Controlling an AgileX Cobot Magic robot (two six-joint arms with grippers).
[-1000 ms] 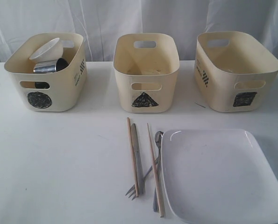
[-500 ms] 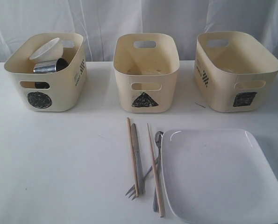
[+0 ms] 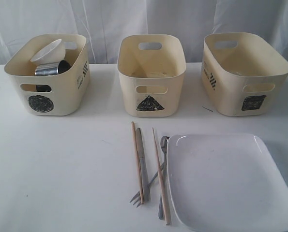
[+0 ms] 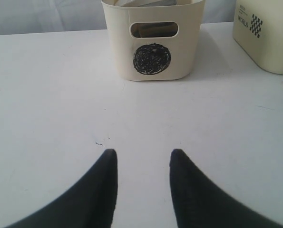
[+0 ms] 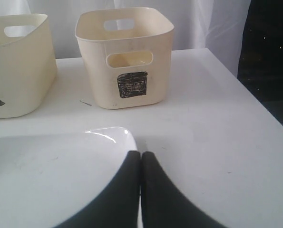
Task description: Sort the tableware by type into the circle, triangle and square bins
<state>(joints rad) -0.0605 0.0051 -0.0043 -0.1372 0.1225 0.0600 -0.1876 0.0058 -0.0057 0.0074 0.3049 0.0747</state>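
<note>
- Cutlery lies loose on the white table (image 3: 56,169) in the exterior view, in front of the triangle bin (image 3: 129,94). There are two wooden chopsticks (image 3: 137,162), a steel knife (image 3: 143,164) just beside the left stick, a fork (image 3: 151,181) slanting beneath them, and a spoon (image 3: 164,142) against the right stick.
- Just right of the cutlery the large white square plate (image 3: 231,183) sits flat, in front of the square bin (image 3: 226,94).
- On the left, the circle bin (image 3: 64,94) holds a small white bowl (image 3: 49,50) tilted on a steel mug (image 3: 51,69) that lies on its side. The exterior view looks over the rim to show them best.
- Only the wrist views show the pincers.
- In the left wrist view the left gripper (image 4: 143,154) hovers over bare table, facing the scribbled circle. Its fingers stand apart with a clear gap and nothing between them. One chopstick tip shows at the edge of this view.
- In the right wrist view the right gripper (image 5: 140,154) has its fingers pressed together, empty, seen against the plate's corner. It faces the square mark. This view alone shows the table's far right edge and the dark space beyond it.
</note>
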